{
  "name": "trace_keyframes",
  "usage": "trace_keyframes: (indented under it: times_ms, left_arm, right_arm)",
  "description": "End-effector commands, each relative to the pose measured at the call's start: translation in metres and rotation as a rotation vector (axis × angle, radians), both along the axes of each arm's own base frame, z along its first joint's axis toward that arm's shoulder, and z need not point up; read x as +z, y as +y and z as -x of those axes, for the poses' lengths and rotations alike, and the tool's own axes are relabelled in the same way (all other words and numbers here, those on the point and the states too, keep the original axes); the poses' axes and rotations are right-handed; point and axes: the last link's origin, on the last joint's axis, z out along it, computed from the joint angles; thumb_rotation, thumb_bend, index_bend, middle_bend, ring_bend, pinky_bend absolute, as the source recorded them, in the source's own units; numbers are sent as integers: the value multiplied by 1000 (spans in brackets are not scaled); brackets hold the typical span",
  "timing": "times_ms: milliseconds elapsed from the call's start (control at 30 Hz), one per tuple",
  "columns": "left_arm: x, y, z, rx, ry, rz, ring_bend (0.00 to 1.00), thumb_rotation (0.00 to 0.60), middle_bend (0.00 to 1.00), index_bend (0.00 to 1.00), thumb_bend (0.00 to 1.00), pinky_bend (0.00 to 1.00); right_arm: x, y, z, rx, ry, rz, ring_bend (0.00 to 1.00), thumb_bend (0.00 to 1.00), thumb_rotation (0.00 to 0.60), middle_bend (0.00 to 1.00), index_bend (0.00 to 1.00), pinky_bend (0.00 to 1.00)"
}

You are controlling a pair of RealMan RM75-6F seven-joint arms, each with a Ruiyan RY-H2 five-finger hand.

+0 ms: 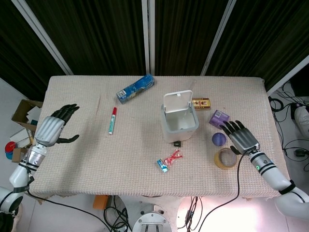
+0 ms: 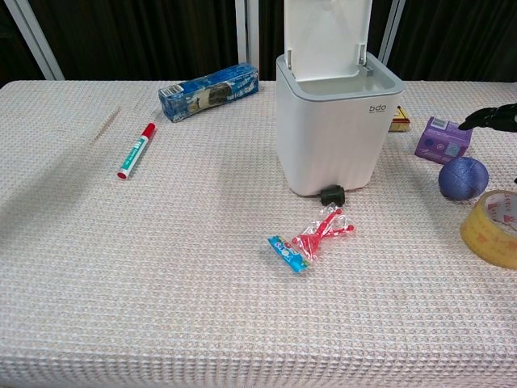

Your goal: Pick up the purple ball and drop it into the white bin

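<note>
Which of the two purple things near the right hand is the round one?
The purple ball, between the purple box and the tape roll; the box is square-edged.

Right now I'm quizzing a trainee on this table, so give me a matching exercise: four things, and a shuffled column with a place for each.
Things:
1. purple ball
2. red marker
3. tape roll
4. blue box

Places:
A. far side, left of the white bin
B. just in front of the purple ball
C. beside the right hand
D. lying alone between the left hand and the bin

Pairs: 1-C, 2-D, 3-B, 4-A
</note>
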Motion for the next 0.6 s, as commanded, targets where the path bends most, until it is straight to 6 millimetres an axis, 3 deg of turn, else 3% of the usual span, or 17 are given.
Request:
trace_keyframes:
  times_ms: [33, 367, 600]
  left_arm:
    - [-1, 0, 0, 1, 1, 3, 71, 511, 65, 69, 222, 226]
    - [-3, 2, 2, 9, 6, 10, 71, 519, 66, 72, 222, 226]
    - [-5, 2, 4, 14, 6, 18, 71, 523, 66, 72, 222, 226]
  right_arm:
    - [0, -5, -7, 4, 16, -18, 0, 278, 600, 0, 0, 163]
    - [-13, -12, -10, -14, 2, -33, 59, 276, 600, 16, 0, 284]
    - [-19, -12, -13, 7, -5, -17, 190, 293, 600, 125, 9, 403]
